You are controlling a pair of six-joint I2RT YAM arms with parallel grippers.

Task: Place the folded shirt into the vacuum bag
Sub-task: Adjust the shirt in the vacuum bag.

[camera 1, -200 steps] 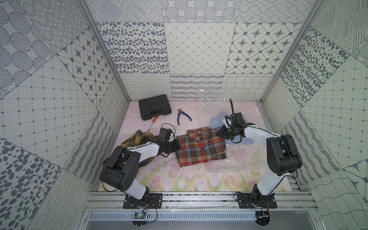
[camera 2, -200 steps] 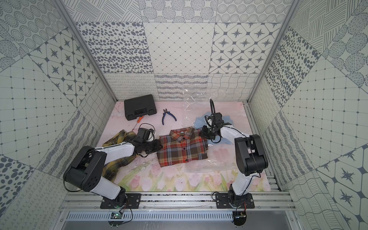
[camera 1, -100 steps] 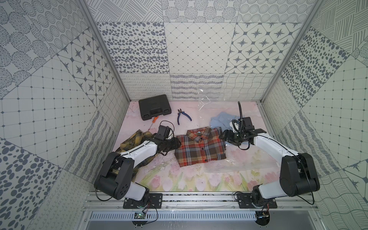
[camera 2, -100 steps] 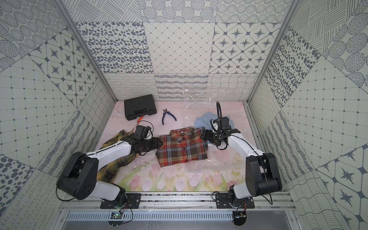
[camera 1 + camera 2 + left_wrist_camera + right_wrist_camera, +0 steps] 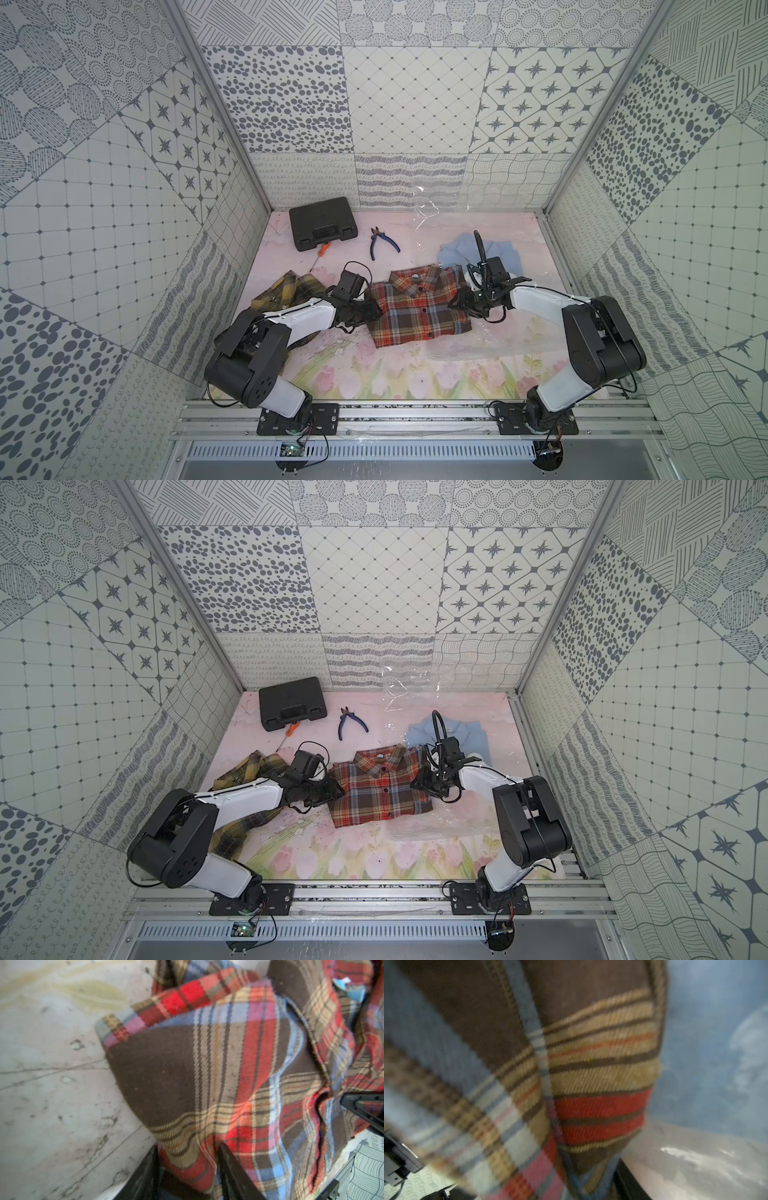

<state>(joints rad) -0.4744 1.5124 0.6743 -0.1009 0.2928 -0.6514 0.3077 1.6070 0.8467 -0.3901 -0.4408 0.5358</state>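
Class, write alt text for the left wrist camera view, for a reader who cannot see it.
A folded flannel shirt in red, brown and blue plaid fills most of the close-up, one edge bunched between the two black fingers of the robot's left hand. Beside it lies pale, scuffed table surface.

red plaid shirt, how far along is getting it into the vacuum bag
Done: the red plaid shirt lies folded, a tool at each side edge. In hand: cloth sits between the fingers of the left tool; the right tool meets the opposite edge, grip too blurred to judge. Left: the shirt does not look inside the vacuum bag beside it, so sliding it in remains.
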